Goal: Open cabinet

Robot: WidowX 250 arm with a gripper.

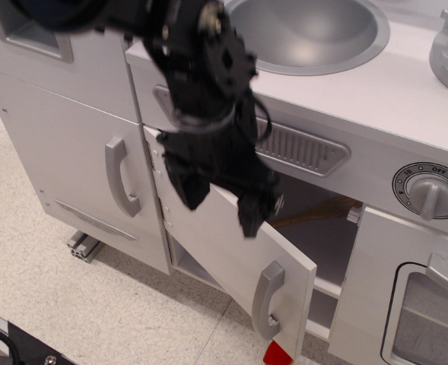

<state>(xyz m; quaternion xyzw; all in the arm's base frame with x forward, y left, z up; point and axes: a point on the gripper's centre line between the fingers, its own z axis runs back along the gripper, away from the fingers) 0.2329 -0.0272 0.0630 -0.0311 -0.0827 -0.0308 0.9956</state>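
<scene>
Cabinet (231, 251) door stood swung out under the sink (307, 34), silver handle (268, 299) at its free edge. Gripper (222, 205) sat above the door's top edge, fingers (252, 217) spread, holding nothing; contact with door unclear.

We see the cabinet (307, 228) standing open under the counter, its dark interior exposed to the right of the door. Its door (239, 251) is a wide, flat, light-grey panel, swung outward on its left edge and angled toward us, so that its free edge sits low and forward. A curved silver handle (266, 299) runs vertically near that free edge. We make out one small hinge (154, 157) on the left side; a second is not clear. Inside, a pale shelf (326, 287) shows at the lower right.
</scene>
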